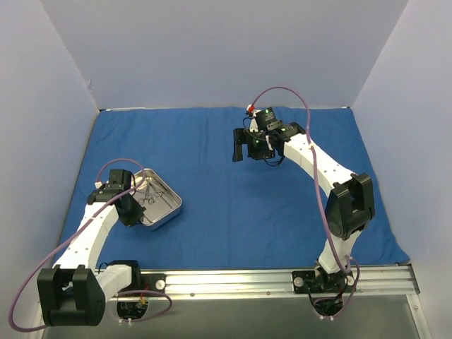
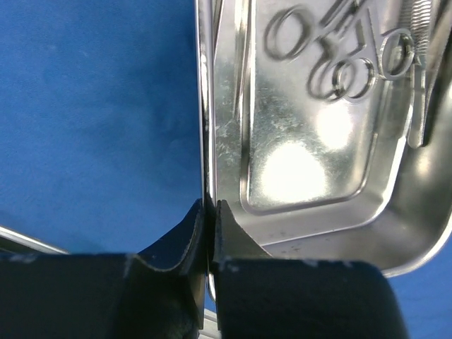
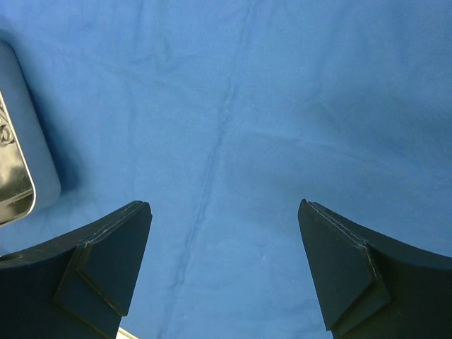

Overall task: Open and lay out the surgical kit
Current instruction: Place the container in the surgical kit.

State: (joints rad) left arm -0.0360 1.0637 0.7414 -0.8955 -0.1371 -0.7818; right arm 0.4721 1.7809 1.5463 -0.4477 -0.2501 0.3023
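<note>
Pinching the tray (image 2: 304, 162) by its side wall is your left end effector (image 2: 210, 233). Its pads are pressed together on the thin steel rim, one finger inside the tray and one outside. That hold makes sense: the rim is the only handle the tray offers, and it keeps the fingers off the instruments (image 2: 339, 63). These lie loose inside, with their ring handles overlapping.

The cloth (image 1: 233, 198) is spread flat under both arms with only faint creases, so the unwrapping looks done. What's left, I'd judge, is the layout. The tray sits on the left part of the cloth, close to the left arm, with the instruments not yet out of it.

Your right end effector (image 3: 224, 205) has its fingers spread wide and nothing between them. It hovers over bare cloth toward the back, well apart from the tray, and only a corner of the tray shows at the left edge of its view. It is probably parked there to stay clear of the left arm and be free for the instruments.

Watch out — a rim pinch this narrow could slip or tip the tray. Keep it level if you move it, or the instruments could slide to one end.
</note>
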